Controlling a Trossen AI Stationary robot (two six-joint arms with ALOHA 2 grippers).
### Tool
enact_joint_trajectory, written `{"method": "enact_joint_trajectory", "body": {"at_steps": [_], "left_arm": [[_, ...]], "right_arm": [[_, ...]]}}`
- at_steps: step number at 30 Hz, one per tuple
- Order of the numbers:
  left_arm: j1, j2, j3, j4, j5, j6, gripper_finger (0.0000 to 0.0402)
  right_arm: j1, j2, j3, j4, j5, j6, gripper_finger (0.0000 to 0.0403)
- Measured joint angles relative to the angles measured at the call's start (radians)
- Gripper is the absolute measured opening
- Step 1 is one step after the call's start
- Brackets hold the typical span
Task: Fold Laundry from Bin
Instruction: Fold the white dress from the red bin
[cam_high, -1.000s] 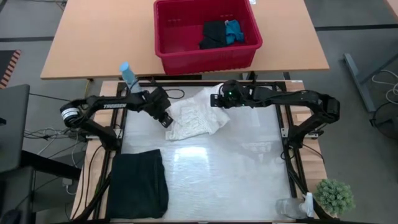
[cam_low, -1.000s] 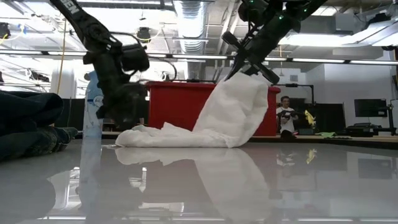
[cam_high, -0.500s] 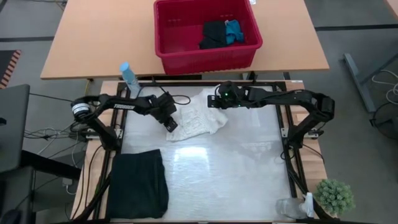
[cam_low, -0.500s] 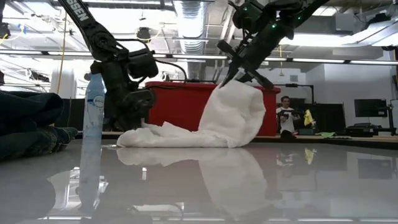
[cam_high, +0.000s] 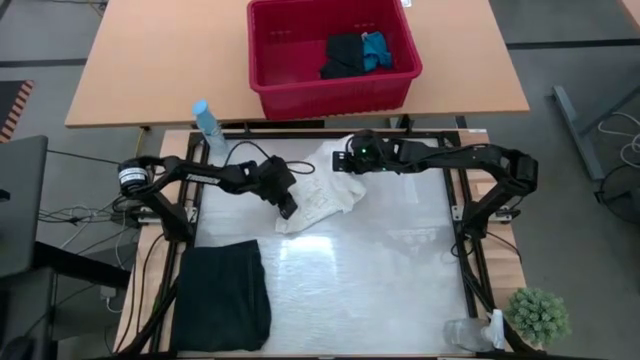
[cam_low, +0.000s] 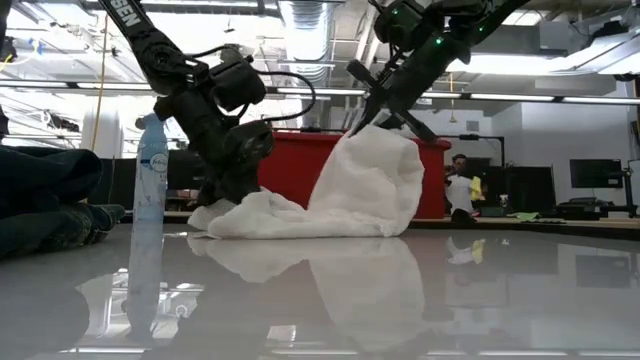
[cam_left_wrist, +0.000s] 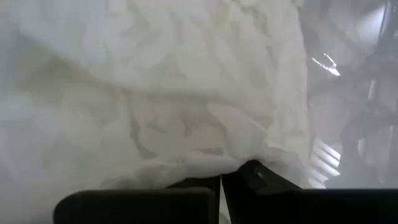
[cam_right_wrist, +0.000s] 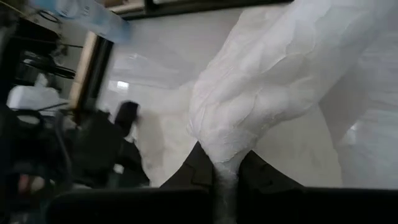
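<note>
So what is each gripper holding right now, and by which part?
The right gripper pinches the white crinkled cloth garment by its raised top edge; the left gripper is shut at its low edge on the table.

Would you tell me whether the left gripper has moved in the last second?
Yes. The left gripper has slid rightward, away from the spray bottle, pushing into the white garment.
</note>
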Motion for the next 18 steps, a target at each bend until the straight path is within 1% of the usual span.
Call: {"method": "enact_joint_trajectory", "body": {"at_steps": [5, 7, 10, 12, 15, 18], "left_arm": [[-0.021, 0.014, 0.002, 0.016, -0.017, -0.001, 0.0], [-0.03, 0.033, 0.003, 0.039, -0.018, -0.003, 0.0], [-0.034, 0.063, 0.004, 0.062, 0.009, -0.019, 0.0], [-0.04, 0.085, 0.014, 0.067, 0.02, -0.024, 0.0], [-0.043, 0.095, 0.017, 0.061, 0.039, -0.018, 0.0], [-0.043, 0.091, 0.016, 0.059, 0.027, -0.017, 0.0]], "right_arm": [[0.021, 0.01, 0.0, 0.054, -0.001, 0.008, 0.0047], [0.032, 0.032, 0.001, 0.076, -0.004, 0.022, 0.0047], [0.057, 0.095, 0.012, 0.11, -0.01, 0.035, 0.0047], [0.071, 0.141, 0.049, 0.113, -0.028, 0.032, 0.0047], [0.093, 0.216, 0.145, 0.107, -0.043, 0.002, 0.0047], [0.102, 0.29, 0.248, 0.087, -0.072, -0.016, 0.0047]]}}
